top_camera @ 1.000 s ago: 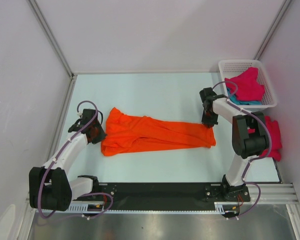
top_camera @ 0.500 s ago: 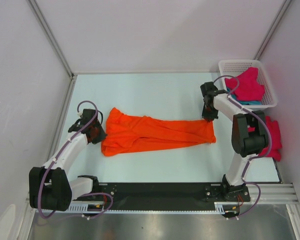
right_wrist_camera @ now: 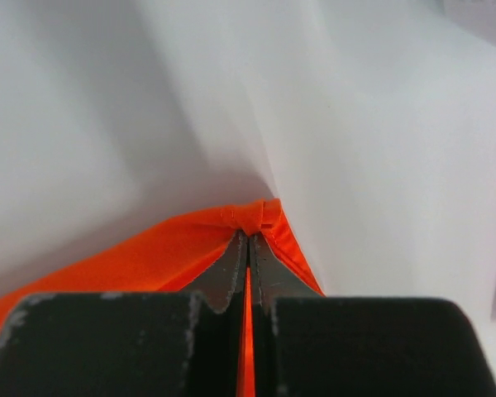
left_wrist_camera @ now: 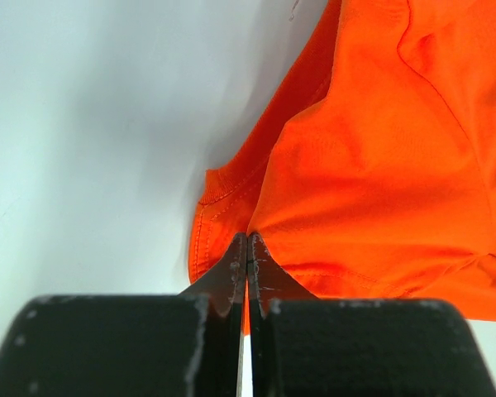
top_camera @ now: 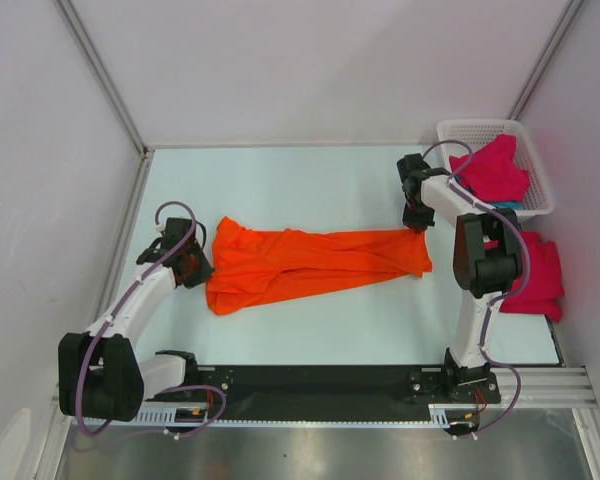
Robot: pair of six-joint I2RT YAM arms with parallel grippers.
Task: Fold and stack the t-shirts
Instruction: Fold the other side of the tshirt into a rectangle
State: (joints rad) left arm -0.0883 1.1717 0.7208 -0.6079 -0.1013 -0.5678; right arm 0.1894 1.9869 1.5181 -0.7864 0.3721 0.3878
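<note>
Pale tabletop [top_camera: 310, 180] holds the rumpled orange t-shirt [top_camera: 310, 265], left hand [top_camera: 202, 270] and right hand [top_camera: 418, 228] pinching opposite ends.

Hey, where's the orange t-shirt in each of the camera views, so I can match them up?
Top external: the orange t-shirt lies stretched sideways across the middle of the table.
Left wrist: it fills the upper right, its edge pinched in the left tool.
Right wrist: it sits at lower left, one corner pinched in the right tool.
Shared landmark: the pale table surface beside the shirt shows in all three.
</note>
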